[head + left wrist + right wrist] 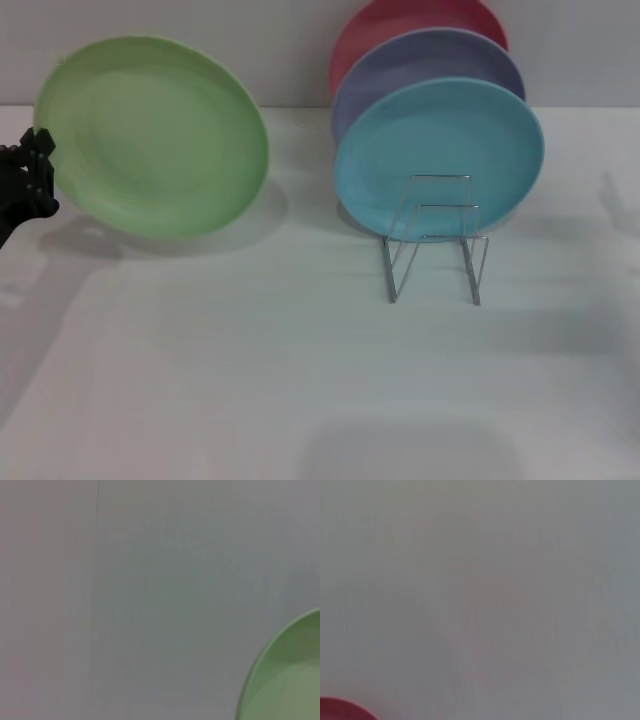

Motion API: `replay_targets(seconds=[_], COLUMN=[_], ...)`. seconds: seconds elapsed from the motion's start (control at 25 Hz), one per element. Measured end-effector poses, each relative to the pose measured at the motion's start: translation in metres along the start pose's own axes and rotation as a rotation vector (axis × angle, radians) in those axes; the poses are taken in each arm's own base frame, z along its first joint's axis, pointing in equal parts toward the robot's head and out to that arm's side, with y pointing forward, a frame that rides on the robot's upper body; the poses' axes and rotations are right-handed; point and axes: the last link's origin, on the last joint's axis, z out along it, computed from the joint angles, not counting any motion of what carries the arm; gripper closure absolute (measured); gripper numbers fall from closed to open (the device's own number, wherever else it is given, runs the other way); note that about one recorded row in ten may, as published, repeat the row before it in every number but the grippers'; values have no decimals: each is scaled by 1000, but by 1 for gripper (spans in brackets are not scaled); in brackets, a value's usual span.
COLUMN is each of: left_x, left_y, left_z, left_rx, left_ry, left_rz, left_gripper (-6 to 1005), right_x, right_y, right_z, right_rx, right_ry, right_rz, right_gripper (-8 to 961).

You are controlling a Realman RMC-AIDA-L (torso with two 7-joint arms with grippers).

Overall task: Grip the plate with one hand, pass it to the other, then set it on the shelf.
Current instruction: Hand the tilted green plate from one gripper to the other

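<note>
The light green plate (155, 135) hangs tilted above the table at the far left, with its shadow on the table below it. My left gripper (38, 158) is at the plate's left rim and is shut on it. A part of the plate's rim also shows in the left wrist view (285, 680). The silver wire rack (435, 240) stands on the table right of centre, well apart from the plate. My right gripper is out of view.
A turquoise-blue plate (440, 150) stands upright in the rack, with a lavender plate (430, 60) and a red plate (400, 25) behind it. The red plate's edge shows in the right wrist view (340, 711). The white table (300, 380) stretches in front.
</note>
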Motion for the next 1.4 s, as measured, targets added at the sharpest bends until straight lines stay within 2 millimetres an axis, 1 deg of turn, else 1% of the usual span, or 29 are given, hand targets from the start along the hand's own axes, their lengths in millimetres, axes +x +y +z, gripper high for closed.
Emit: replay_targets(seconds=[0.08,0.24,0.28,0.32,0.44,0.48,0.52,0.64,0.68,0.76,0.8,0.84,0.88,1.04,1.16,1.24,1.28,1.32,1.4], left_x=[-3,-4,-4,-4,-5,-5,-5,-5,-5,-4,-4,-4,-4,-5,-3,-2,1,1,4], left_y=[2,3,6,6,12,14,17,21,21,23,23,23,23,21,18,15,13,13,12], left_z=[-5,-8,-8,-8,-7,-6,-5,-2,-2,-1,0,0,0,0,1,3,6,6,9], left_rx=[-12,-20,-35,-35,-56,-63,-71,-88,-88,-94,-93,-91,-91,-81,-74,-73,-75,-75,-86], left_ry=[11,20,25,25,24,24,22,21,21,24,23,21,21,12,15,9,-4,-4,-25], left_rz=[-1,-9,-7,-7,9,13,19,29,29,34,34,34,34,26,-16,-82,-161,-161,-221], left_gripper=[968,969,969,969,969,969,969,970,970,970,970,970,970,969,969,969,969,969,969], right_x=[3,5,7,7,6,6,6,6,7,8,8,8,9,9,9,9,8,8,8], right_y=[1,3,5,5,11,15,15,24,32,35,42,42,49,53,53,51,49,49,48], right_z=[-4,-10,-16,-16,-26,-33,-33,-46,-56,-59,-67,-67,-72,-74,-74,-74,-73,-73,-72], right_rx=[-4,-10,-16,-16,-49,-83,-83,-130,-165,-177,-212,-212,-244,-263,-258,-247,-241,-241,-239], right_ry=[8,14,9,9,-15,-30,-30,-47,-56,-58,-65,-65,-65,-65,-68,-70,-71,-71,-71], right_rz=[0,-2,-3,-3,-20,-27,-27,-17,-15,-11,0,0,12,18,17,13,10,10,6], right_gripper=[174,174,174,174,173,173,173,173,173,173,173,173,174,174,174,174,174,174,174])
